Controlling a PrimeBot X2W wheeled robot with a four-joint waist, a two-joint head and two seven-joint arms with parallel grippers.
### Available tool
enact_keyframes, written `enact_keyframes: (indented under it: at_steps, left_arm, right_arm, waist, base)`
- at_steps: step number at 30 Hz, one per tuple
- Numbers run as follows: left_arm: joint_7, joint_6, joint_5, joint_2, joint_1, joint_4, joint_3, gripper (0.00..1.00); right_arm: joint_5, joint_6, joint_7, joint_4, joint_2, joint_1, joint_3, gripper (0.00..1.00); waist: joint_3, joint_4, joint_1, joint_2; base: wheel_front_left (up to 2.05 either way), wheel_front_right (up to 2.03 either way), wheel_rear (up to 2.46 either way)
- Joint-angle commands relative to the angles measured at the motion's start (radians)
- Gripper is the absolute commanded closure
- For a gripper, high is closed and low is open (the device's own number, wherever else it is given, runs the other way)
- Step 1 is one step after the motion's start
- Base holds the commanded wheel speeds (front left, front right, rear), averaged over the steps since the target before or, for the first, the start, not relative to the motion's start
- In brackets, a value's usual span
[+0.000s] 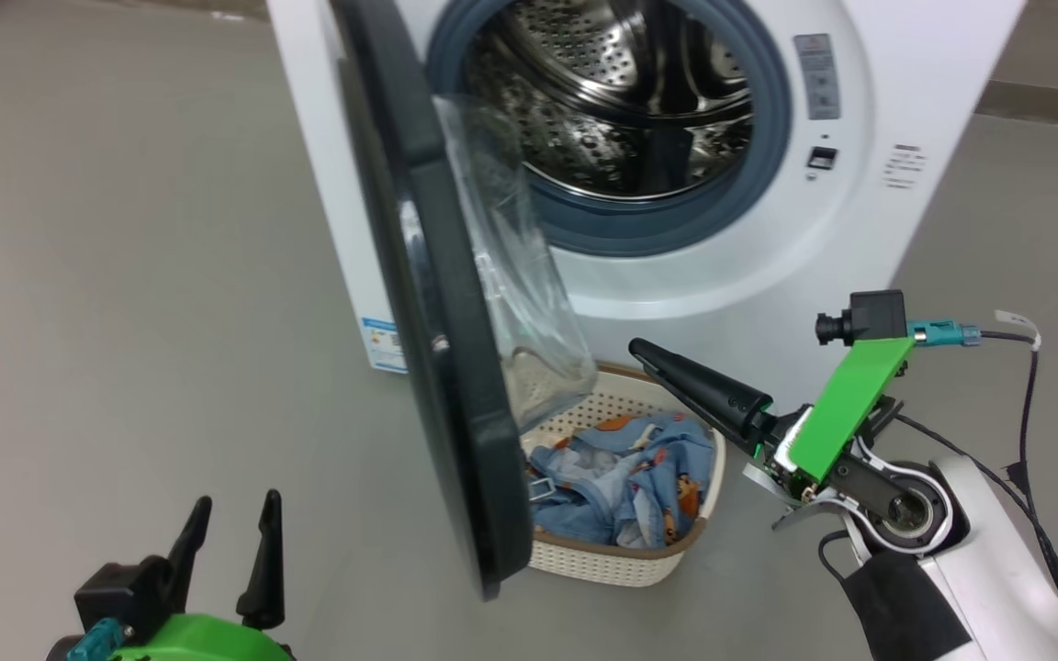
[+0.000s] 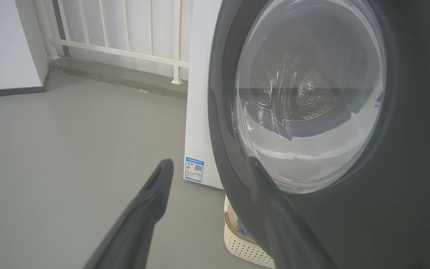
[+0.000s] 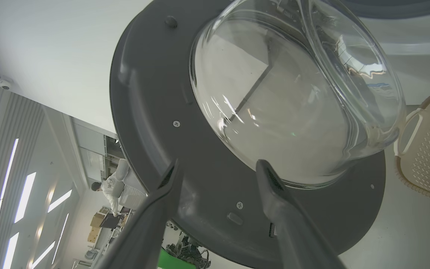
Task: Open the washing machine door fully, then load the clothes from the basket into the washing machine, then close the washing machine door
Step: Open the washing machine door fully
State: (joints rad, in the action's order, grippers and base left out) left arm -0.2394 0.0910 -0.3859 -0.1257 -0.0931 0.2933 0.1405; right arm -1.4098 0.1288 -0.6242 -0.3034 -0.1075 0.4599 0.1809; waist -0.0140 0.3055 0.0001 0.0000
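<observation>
The big white front-loading washing machine (image 1: pixel 749 303) stands straight ahead on the grey floor (image 1: pixel 125 275), mouth uncovered: grey-blue rubber gasket (image 1: pixel 768 138) ringing the perforated steel drum (image 1: pixel 602 92).

The large round door with its wide black rim (image 1: pixel 437 367) is swung out from its left side and stands nearly edge-on to the head camera. Its bulging clear glass bowl (image 1: pixel 529 303) faces the robot's right.

Down on the floor, right in front of the machine, sits the small cream perforated plastic basket with the brown rim (image 1: pixel 612 560). The door's lower edge hides its left end in the head view. The light blue bear-print clothes (image 1: pixel 621 477) lie heaped inside it.

Over to the right gripper (image 3: pixel 218 164). In its wrist view the two dark fingers are spread wide with nothing between them, facing the door's inner side just under the glass bowl. From the head camera it reaches in above the basket's far rim, its tip near the glass. Whether it touches, I cannot tell.

The left gripper (image 1: pixel 237 500) sits low at the lower left, fingers wide apart and empty, well clear of the door. Its wrist view looks at the door's outer face, with a small blue label sticker (image 2: pixel 194 169) low on the machine's white front.
</observation>
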Motion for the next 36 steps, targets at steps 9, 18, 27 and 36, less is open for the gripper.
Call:
enact_keyframes:
  at_steps: [9,18,27,36]
  left_arm:
    - [-0.019,-0.011,-0.011,-0.021,-0.005,-0.041,-0.055,0.00]
    - [-0.022,-0.019,-0.005,-0.021,0.008,-0.057,-0.080,0.00]
    - [-0.022,-0.024,0.004,-0.018,0.026,-0.087,-0.096,0.00]
    - [-0.022,-0.018,0.011,-0.007,0.040,-0.100,-0.113,0.00]
  right_arm:
    - [0.122,0.002,0.126,0.170,-0.038,-0.070,0.041,0.00]
    - [0.280,0.002,0.268,0.247,-0.095,-0.135,0.070,0.00]
    - [0.573,0.002,0.496,0.259,-0.153,-0.203,0.086,0.00]
    - [0.817,0.002,0.692,0.261,-0.128,-0.313,-0.013,0.00]
  waist:
    - [-0.011,-0.156,0.0000,0.0000]
    - [-0.011,-0.256,0.0000,0.0000]
    - [-0.010,-0.303,0.0000,0.0000]
    - [-0.014,-0.323,0.0000,0.0000]
  base:
    - [0.00,0.00,0.00]
    - [0.00,0.00,0.00]
    - [0.00,0.00,0.00]
    - [0.00,0.00,0.00]
